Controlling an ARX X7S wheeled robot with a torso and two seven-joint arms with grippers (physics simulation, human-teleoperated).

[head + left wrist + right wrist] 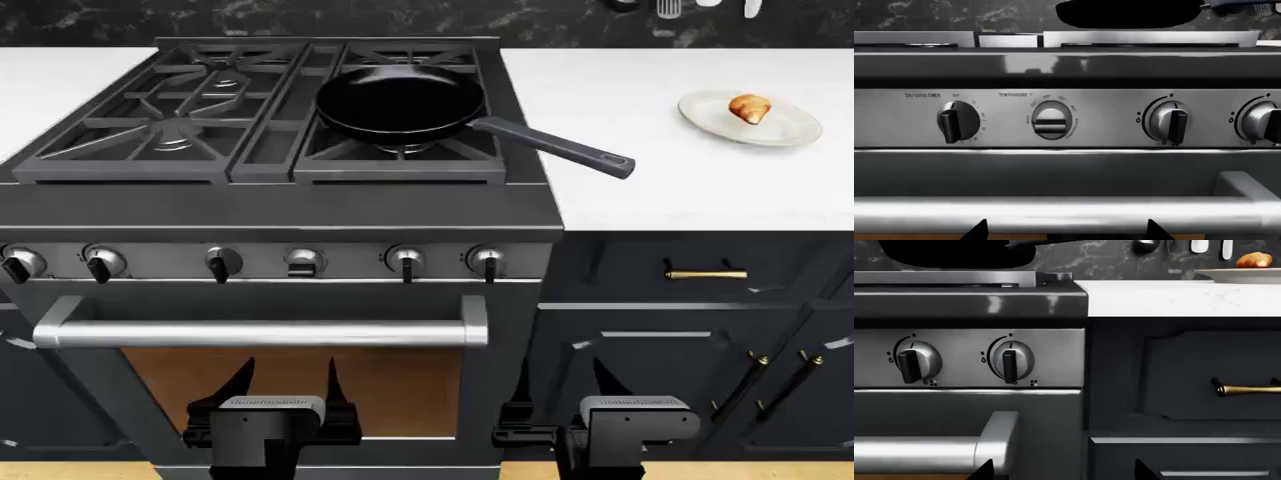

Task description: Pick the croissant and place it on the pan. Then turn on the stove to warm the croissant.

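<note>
Kitchen setup: white countertop point(641, 120) runs either side of the stove point(280, 215), dark marble backsplash behind, navy cabinets w/ brass pulls below.

1. Status. The croissant point(750, 108) sits on the cream plate point(787, 128) at the far right of the counter, well apart from the pan point(400, 105). The pan is empty, on the right rear-centre grate, handle point(561, 148) pointing out over the counter toward the plate. No burner appears lit. Judgement: task not started; step in hand = reach and pick the croissant.

2. Grippers. Left gripper point(284, 385) and right gripper point(558, 385) both hang low, the right one in front of the navy cabinet at the oven's right edge, the left one in front of the oven door, below the bar handle point(254, 335). Jaws on both stand apart, nothing held.

3. Procedure (advice).
- Use the right arm; plate is on its side.
- Raise the arm clear of the counter edge before moving fwd; the wrist view shows the counter lip above the gripper's level.
- Approach from above, jaws across the pastry's narrow width, not its tapered end.
- Close gently; item is small and glossy, likely to slip or roll.
- Lift straight up so the plate isn't dragged.

4. Risks. Pan handle lies between plate and pan: carry the croissant over it w/ margin. Knobs point(487, 262) stay untouched until the croissant is in the pan.
</note>
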